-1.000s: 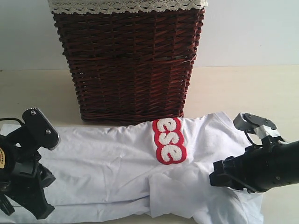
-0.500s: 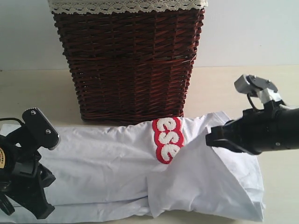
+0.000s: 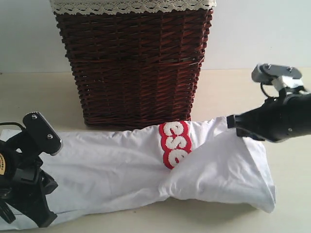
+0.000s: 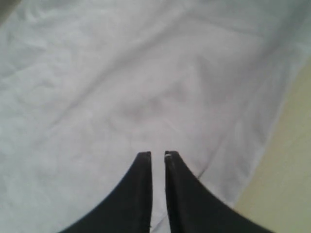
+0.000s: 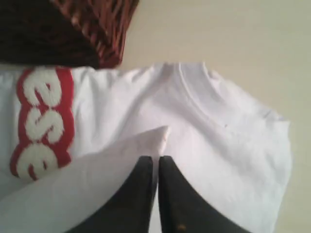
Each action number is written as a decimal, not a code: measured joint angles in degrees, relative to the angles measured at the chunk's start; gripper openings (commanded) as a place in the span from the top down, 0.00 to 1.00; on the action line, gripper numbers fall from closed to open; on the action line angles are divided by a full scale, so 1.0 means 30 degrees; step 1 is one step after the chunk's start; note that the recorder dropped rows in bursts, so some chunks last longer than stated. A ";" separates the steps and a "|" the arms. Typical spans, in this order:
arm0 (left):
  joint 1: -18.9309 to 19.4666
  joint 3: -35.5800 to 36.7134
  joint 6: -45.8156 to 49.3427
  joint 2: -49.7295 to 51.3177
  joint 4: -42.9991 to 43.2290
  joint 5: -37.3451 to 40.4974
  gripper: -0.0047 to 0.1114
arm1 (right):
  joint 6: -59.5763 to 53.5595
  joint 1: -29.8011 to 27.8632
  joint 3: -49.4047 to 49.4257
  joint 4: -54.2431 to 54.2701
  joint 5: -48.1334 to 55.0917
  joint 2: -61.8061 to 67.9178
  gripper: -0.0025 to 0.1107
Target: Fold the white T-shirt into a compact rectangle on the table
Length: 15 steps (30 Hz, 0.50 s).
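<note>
The right end effector (image 3: 232, 121), on an arm reaching in level, pinches a raised fold of the white T-shirt (image 3: 112, 170), which we see lying on the worktop (image 3: 233, 92); the left end effector (image 4: 157, 154), narrow, hangs low over it.

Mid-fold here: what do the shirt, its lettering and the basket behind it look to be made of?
The white T-shirt: thin matte cloth, likely cotton; it creases and drapes softly. The lettering: fuzzy white pile, perhaps chenille, edged in red. The wicker basket: dark red-brown woven strands, slightly glossy, cane or similar. Its rim liner: pale lace-edged cloth.
</note>
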 measured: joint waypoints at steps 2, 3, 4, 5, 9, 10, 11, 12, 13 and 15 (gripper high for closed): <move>0.0000 0.0000 0.0000 0.0000 -0.0071 0.0000 0.85 | 0.0415 0.0000 -0.0033 -0.0609 0.0823 0.1528 0.49; 0.0000 0.0000 0.0000 0.0000 -0.0071 0.0000 0.85 | 0.0504 0.0000 -0.0033 -0.0808 0.1204 0.2051 0.48; 0.0000 0.0000 0.0000 0.0000 -0.0071 -0.0035 0.85 | 0.0549 0.0000 -0.0033 -0.0912 0.1305 0.2099 0.50; 0.0000 0.0000 0.0000 0.0000 -0.0071 -0.0072 0.85 | 0.0875 0.0000 -0.0033 -0.1379 0.1592 0.2053 0.54; 0.0000 0.0000 0.0000 0.0000 -0.0071 -0.0072 0.85 | 0.5778 0.0000 0.0020 -0.5637 0.3697 0.0869 0.58; 0.0000 0.0000 0.0000 0.0000 -0.0071 -0.0072 0.85 | 0.7326 0.0000 0.0300 -0.7135 0.4478 0.0426 0.58; 0.0000 0.0000 0.0000 0.0000 -0.0110 -0.0072 0.85 | 0.7874 0.0000 0.0420 -0.7805 0.5081 0.0211 0.58; 0.0000 0.0000 0.0000 0.0000 -0.0154 -0.0072 0.85 | 0.8492 0.0000 0.0494 -0.8971 0.6946 -0.0110 0.58; 0.0000 0.0000 0.0000 0.0000 -0.0154 -0.0072 0.85 | 0.8750 0.0000 0.0494 -0.9782 0.7821 -0.0211 0.58; 0.0000 0.0000 0.0000 0.0000 -0.0189 -0.0072 0.85 | 0.9742 0.0000 0.0540 -1.1842 0.9713 -0.0396 0.58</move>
